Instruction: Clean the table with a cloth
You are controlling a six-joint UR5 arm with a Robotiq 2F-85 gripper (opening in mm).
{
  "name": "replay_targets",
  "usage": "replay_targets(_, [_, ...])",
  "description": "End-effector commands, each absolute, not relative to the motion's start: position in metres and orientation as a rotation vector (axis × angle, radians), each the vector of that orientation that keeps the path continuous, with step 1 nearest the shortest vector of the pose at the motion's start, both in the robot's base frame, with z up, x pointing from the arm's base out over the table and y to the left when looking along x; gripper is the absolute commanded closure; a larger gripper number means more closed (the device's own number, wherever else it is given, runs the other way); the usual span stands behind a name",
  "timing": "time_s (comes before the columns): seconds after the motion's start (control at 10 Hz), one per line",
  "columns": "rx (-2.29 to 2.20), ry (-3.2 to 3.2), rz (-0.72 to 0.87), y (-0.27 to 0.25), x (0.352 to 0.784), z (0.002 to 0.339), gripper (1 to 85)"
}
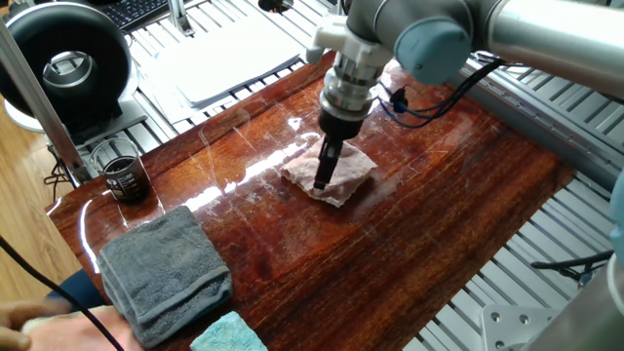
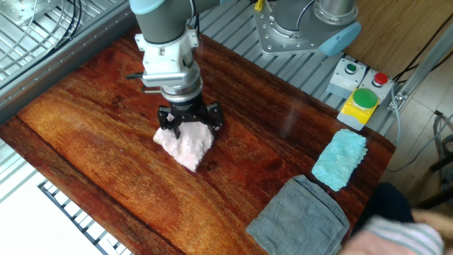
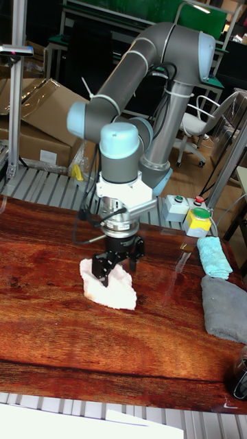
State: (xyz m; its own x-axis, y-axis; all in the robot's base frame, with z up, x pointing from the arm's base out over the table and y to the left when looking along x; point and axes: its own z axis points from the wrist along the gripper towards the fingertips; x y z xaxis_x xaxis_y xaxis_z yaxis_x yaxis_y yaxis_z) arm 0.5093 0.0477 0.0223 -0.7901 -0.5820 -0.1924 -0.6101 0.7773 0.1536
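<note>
The pale pinkish cloth [image 1: 331,175] [image 2: 185,146] [image 3: 110,289] lies bunched on the glossy reddish-brown table [image 1: 409,234] [image 2: 85,142] [image 3: 62,336], near its middle. My gripper [image 1: 324,180] [image 2: 190,126] [image 3: 115,269] points straight down onto the cloth, with its fingers wide open. The fingertips are in full view above the fabric.
A grey folded towel [image 1: 164,271] [image 2: 297,216] [image 3: 223,307] and a light-blue cloth [image 1: 229,334] [image 2: 340,159] [image 3: 213,256] lie at one end of the table. A small dark jar [image 1: 125,177] stands at a corner. A button box [image 2: 359,99] and a white board [image 1: 229,54] sit beyond the edges.
</note>
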Motion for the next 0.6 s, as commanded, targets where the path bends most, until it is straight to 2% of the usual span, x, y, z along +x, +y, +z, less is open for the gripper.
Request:
replay_targets(0.0, [-0.972, 2.755, 0.289, 0.053, 0.527, 0.016, 4.0])
replay_targets(0.4, [-1.05, 2.708, 0.238, 0.029, 0.534, 0.008, 16.3])
replay_targets(0.5, [-1.044, 2.71, 0.226, 0.026, 0.535, 0.008, 22.3])
